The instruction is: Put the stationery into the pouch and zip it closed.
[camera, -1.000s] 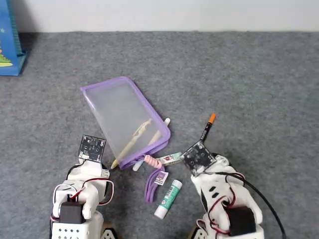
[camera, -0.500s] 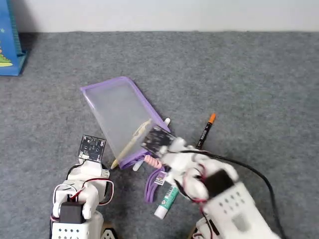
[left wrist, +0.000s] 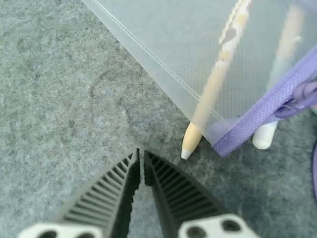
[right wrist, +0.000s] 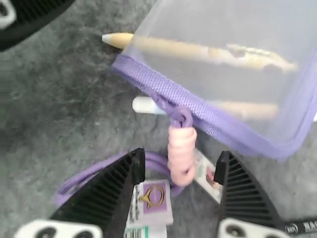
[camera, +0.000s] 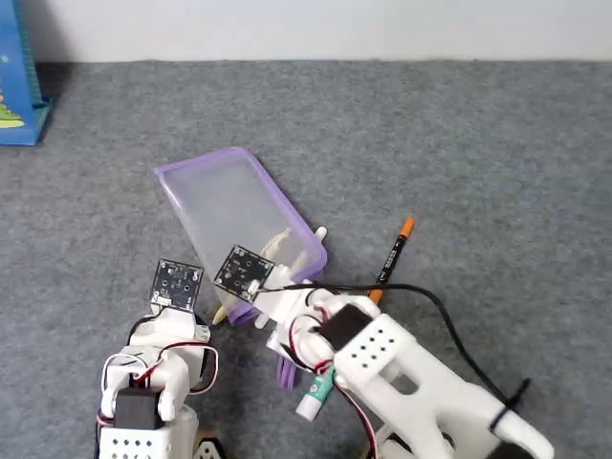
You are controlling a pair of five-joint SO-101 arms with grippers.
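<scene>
High view: pouch [camera: 234,206] lies flat on the grey counter [camera: 478,143], approx 9 o'clock off centre, zip end pointing to 5 o'clock. Cream pencil [left wrist: 213,94] is inside it, w/ the tip poking out at the corner of the zip end. A white-ended pen [right wrist: 146,105] sticks out next to it; can't tell if it's in the pouch or under it.

My right tool [right wrist: 179,163] is wide open, nothing gripped. The pink zip pull [right wrist: 181,144] sits in the gap, w/ clear space each side. A purple strap [camera: 284,368] and a tag [right wrist: 151,198] lie on the counter right beside the pull.

My left tool [left wrist: 141,156] is closed and empty, jaws pressed together. It hovers over bare counter near the pencil tip but apart from it.

Outside the pouch: glue stick [camera: 310,402] at 6 o'clock, partly under my right arm. The orange-capped pen [camera: 392,256] lies at 3 o'clock of the zip end, apart from the pouch. Blue box [camera: 19,86] at the far 10 o'clock edge.
</scene>
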